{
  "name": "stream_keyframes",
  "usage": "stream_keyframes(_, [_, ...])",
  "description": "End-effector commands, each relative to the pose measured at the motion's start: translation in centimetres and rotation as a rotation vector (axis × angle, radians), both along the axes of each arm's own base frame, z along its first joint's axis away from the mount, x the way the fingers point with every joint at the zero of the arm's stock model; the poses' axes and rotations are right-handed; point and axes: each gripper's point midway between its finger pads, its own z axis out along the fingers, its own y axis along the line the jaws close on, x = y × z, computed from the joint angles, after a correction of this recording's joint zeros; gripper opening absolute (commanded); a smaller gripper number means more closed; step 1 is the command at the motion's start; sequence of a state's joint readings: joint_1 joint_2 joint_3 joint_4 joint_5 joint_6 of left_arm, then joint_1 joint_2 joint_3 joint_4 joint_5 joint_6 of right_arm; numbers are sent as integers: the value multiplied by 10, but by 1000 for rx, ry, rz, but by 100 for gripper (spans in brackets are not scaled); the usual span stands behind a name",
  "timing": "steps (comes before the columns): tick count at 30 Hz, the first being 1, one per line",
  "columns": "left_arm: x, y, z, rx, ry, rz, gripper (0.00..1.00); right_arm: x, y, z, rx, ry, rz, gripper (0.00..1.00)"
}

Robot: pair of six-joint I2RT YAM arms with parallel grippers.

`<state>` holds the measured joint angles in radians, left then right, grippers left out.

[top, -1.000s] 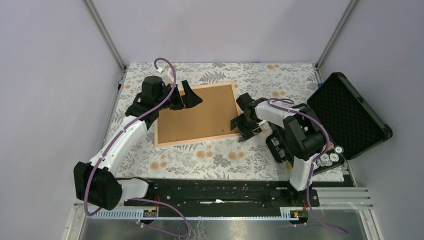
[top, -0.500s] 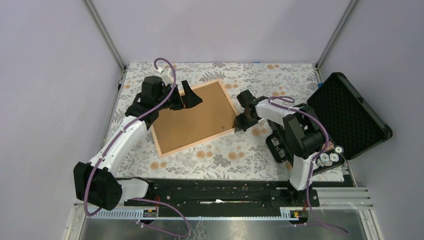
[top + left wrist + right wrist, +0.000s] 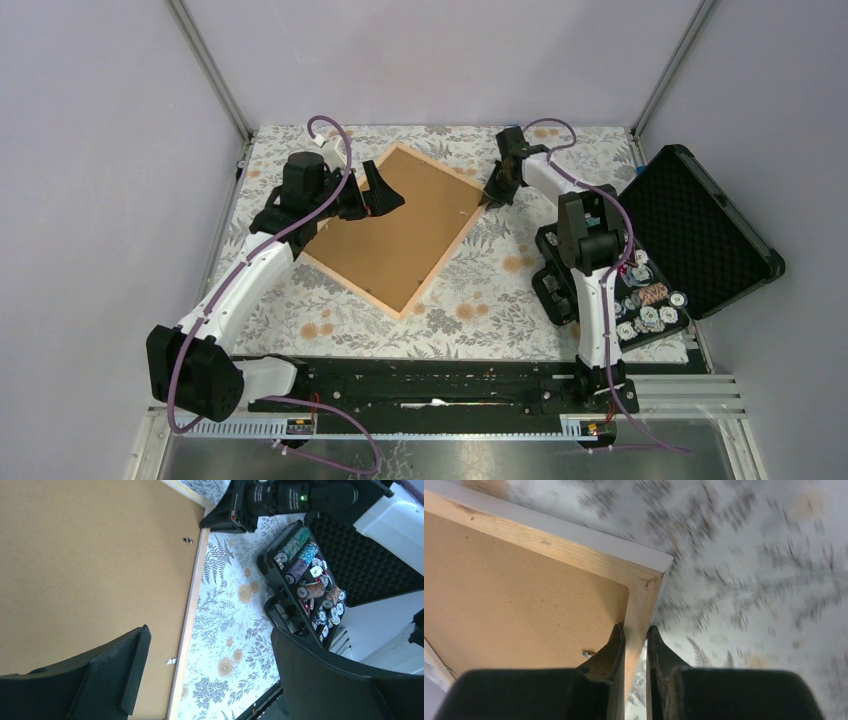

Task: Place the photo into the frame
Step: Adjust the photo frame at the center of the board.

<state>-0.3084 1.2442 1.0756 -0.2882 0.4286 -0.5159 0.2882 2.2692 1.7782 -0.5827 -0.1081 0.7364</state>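
Note:
The light-wood frame [image 3: 446,253] lies back side up on the floral table, turned at a slant. The photo's brown board back [image 3: 400,230] fills it; the printed side is hidden. My right gripper [image 3: 491,196] is shut on the frame's rail beside its far right corner; in the right wrist view the gripper [image 3: 635,628] has a finger on each side of the rail [image 3: 642,611], next to the board [image 3: 524,600]. My left gripper [image 3: 384,189] hovers wide open over the frame's left part. In the left wrist view this gripper [image 3: 209,635] holds nothing, above the board [image 3: 90,555] and rail [image 3: 192,605].
A black foam-lined case [image 3: 700,230] stands open at the right edge, its lower half [image 3: 645,300] holding several poker chips, also seen in the left wrist view [image 3: 305,580]. Grey walls and metal posts [image 3: 210,70] close off the back and sides.
My right gripper has shut on the frame's rail and swung that corner toward the far side, turning the frame counter-clockwise on the table. The left arm has stayed put.

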Motion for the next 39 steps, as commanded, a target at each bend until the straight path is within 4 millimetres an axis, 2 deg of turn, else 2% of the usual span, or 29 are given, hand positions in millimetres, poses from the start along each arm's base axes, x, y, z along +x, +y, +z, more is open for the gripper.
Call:
stream_keyframes(1, [4,0,28,-12,-96,1,99,14,-4,-38,-90,-39,311,0])
stream_keyframes(5, [4,-1,27,-11,-94,-1,99,17,-7,-37,-112,-58,377,1])
stream_keyframes(11, [3,-3,27,-18,-88,-12,99,23,1,-22,-88,-113,471,8])
stream_keyframes(13, [3,-2,27,-16,-89,-10,99,27,1,-15,-100,-129,504,18])
stream_keyframes(15, [3,-2,27,-15,-92,-8,99,31,-5,-7,-137,-134,506,33])
stream_keyframes(17, [3,-2,27,-15,-91,-8,99,33,-9,4,-160,-147,482,52])
stream_keyframes(19, [3,-2,27,-16,-90,-11,99,33,-10,14,-158,-143,416,62])
stream_keyframes(22, [3,-3,27,-21,-85,-16,99,23,-6,23,-95,-88,252,64])
stream_keyframes(26, [3,-4,25,-20,-81,-18,99,-2,14,19,67,49,10,63])
stream_keyframes(29, [2,-3,26,-21,-83,-16,99,-17,23,11,98,133,-124,63])
stream_keyframes(32, [1,-4,28,-26,-85,-21,99,-35,17,3,47,237,-264,64])
stream_keyframes(36, [1,-4,30,-27,-90,-21,99,-50,9,0,-68,299,-351,64])
stream_keyframes(39, [0,-4,31,-29,-91,-23,99,-55,10,-7,-84,333,-382,64])
